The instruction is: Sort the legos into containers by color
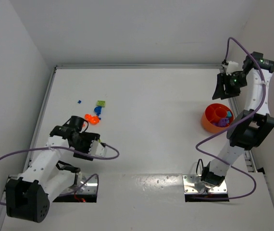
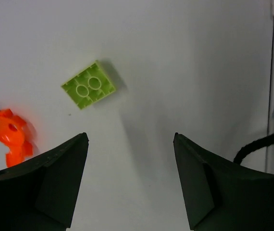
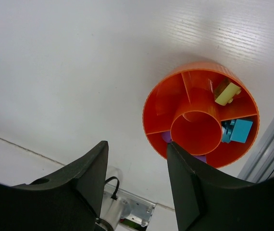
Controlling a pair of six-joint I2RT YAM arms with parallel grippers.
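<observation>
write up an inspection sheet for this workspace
surface: white table
job's things: lime brick, orange piece, blue bits loose at left; tub at right holds yellow-green piece, teal piece, purple piece, each in its own compartment
clutter: nothing seen
grippers: left gripper open, empty, near lime brick; right gripper open, empty, over tub
cables: purple cables loop off both arms
surroundings: white walls, metal rail at right
</observation>
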